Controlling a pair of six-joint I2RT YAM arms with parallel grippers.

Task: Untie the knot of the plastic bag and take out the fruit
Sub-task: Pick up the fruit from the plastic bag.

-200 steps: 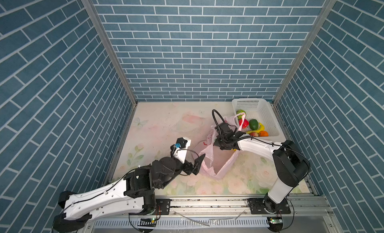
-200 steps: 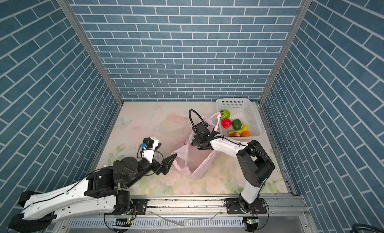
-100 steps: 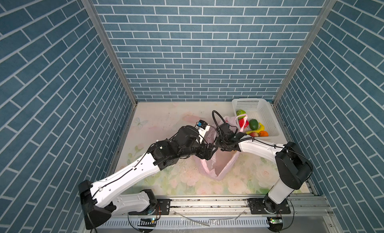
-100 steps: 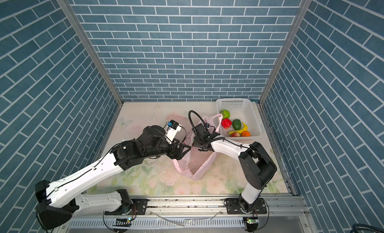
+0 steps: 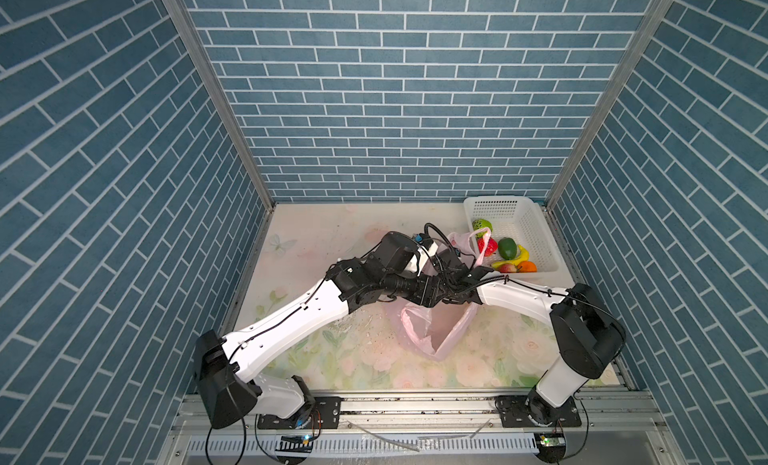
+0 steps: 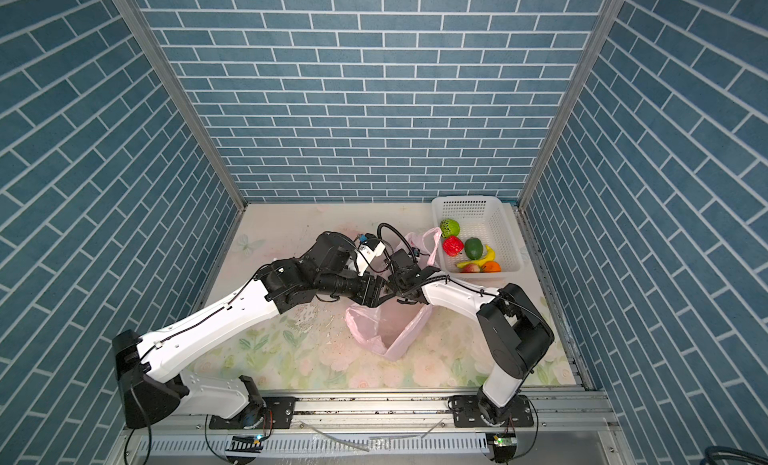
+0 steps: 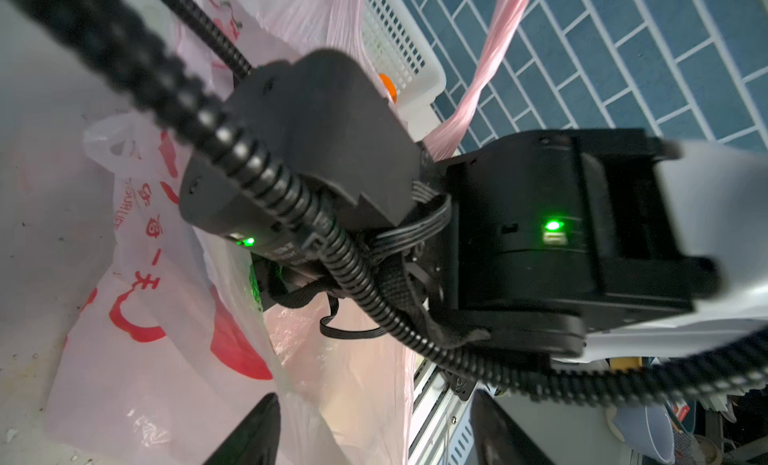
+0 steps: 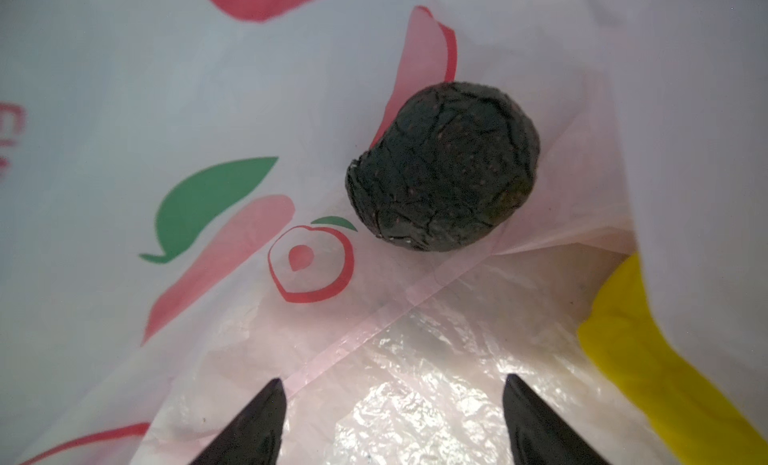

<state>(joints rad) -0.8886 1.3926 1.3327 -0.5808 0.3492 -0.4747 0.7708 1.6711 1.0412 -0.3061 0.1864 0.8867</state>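
Note:
The pink plastic bag (image 5: 432,330) lies mid-table in both top views, mouth held up, one handle loop (image 5: 469,240) loose beside the basket. The knot is out of view. My right gripper (image 8: 390,417) is open inside the bag. In front of it lie a dark avocado (image 8: 442,166) and a yellow fruit (image 8: 648,359). My left gripper (image 7: 374,434) is at the bag's rim beside the right wrist, jaws apart with the pink film (image 7: 332,400) between them. More fruit (image 5: 507,247) lies in the basket.
The white perforated basket (image 5: 536,234) stands at the back right against the wall. It holds a green ball, a strawberry (image 6: 453,245), a banana, an apple and an orange. Both arms cross close together over the bag (image 6: 386,330). Brick walls enclose three sides.
My left arm has swung from the front left up to the bag's mouth beside the right wrist, its jaws narrowing. The right arm has stayed in the bag.

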